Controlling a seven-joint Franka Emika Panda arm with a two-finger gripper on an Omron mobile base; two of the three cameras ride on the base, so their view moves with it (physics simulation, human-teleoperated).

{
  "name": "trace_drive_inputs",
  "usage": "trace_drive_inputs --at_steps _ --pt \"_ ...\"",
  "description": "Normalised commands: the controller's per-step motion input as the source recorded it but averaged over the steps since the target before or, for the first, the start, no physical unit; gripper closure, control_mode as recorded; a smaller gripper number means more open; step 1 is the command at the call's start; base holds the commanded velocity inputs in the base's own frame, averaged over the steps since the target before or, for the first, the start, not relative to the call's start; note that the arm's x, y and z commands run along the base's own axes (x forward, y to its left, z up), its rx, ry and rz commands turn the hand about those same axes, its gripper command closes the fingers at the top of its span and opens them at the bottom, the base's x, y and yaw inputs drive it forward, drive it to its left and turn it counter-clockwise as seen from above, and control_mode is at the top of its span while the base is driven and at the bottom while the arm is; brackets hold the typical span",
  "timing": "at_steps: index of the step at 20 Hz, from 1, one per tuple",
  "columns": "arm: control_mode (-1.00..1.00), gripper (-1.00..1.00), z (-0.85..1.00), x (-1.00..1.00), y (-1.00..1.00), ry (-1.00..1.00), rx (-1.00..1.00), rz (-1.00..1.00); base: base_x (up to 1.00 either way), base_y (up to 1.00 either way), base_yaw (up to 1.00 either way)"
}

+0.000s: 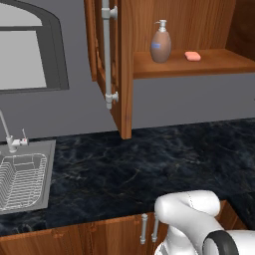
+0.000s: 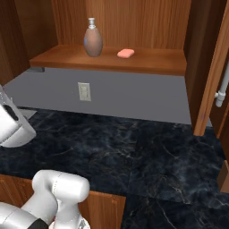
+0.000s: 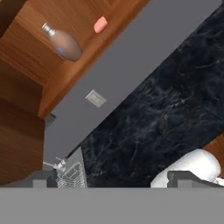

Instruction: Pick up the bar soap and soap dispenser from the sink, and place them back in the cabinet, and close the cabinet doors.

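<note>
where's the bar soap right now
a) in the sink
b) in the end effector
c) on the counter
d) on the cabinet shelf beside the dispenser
d: the bar soap lies on the cabinet shelf, apart from the dispenser standing upright on the same shelf.

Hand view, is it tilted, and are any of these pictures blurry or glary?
Hand view: rolled, so the dark marble counter runs diagonally. Left base view: soft, no glare, brown teardrop soap dispenser readable. Right base view: evenly lit, salmon-orange bar soap sharp enough.
</note>
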Motion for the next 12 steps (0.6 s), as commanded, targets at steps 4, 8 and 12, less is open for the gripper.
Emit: trace_drive_inputs --at_steps 4,8,12 --pt "-1.00 -1.00 -0.35 -0.02 0.34 0.03 0.34 0.01 0.00 0.00 0.00" --pt "-1.00 -1.00 -0.37 0.02 0.29 0.00 0.26 0.21 0.00 0.00 0.00" --pt "-1.00 -1.00 -0.34 0.11 0.28 0.02 0.16 0.21 0.00 0.00 0.00"
